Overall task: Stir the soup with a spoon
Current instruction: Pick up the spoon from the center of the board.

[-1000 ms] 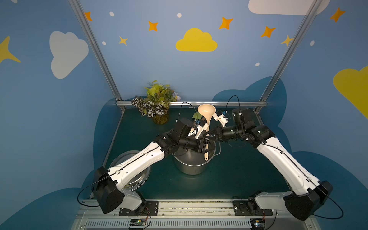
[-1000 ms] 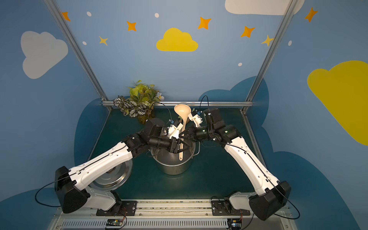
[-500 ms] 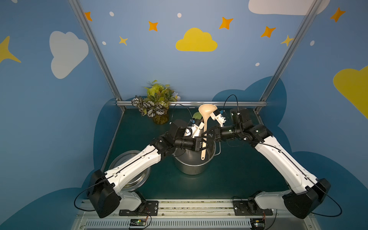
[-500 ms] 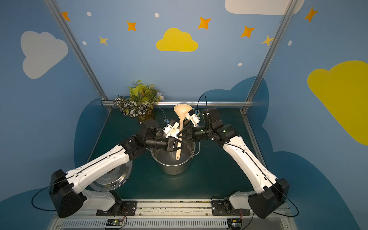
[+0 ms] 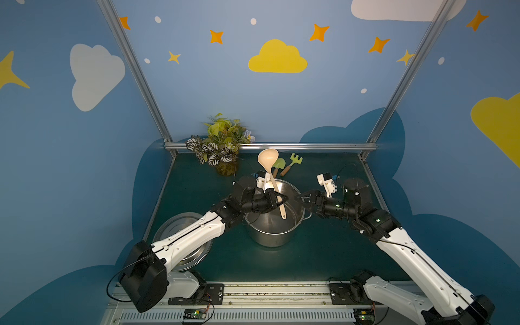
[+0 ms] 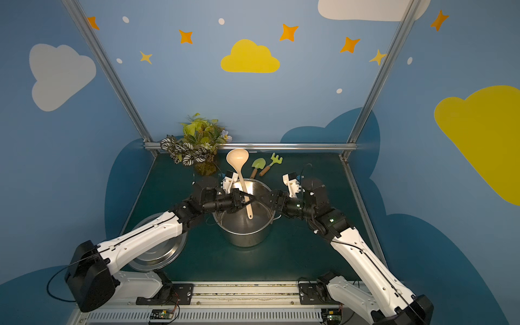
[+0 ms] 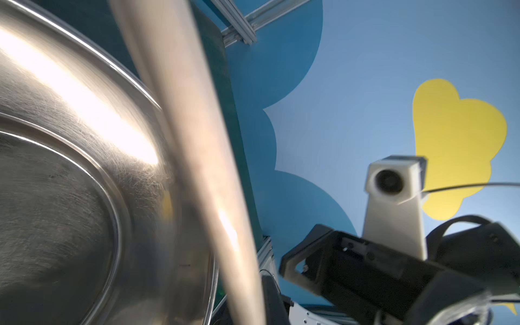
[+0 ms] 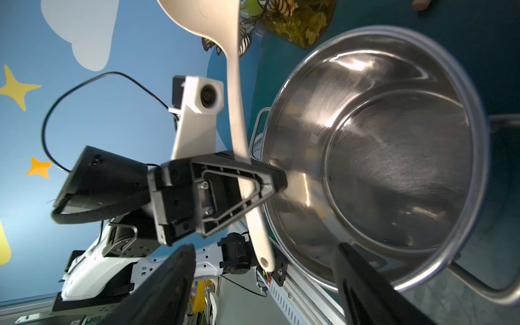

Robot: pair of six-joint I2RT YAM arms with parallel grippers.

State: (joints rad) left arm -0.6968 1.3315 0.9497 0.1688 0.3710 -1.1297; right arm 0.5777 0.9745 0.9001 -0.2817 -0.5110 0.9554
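Since the long cream-beige plastic spoon is clamped mid-handle by the closed left gripper, round bowl upward and thin tip over the steel pot, a flip is judged necessary, while the right gripper is held spread wide and empty beside it.

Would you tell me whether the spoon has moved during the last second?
Yes: the spoon, in the left claw, has shifted left, its bowl nearer the plant.

The pot stands mid-way on the table, lid to its front left, plant back left, shovel and rake side by side behind it, spoon slanting above its rear rim
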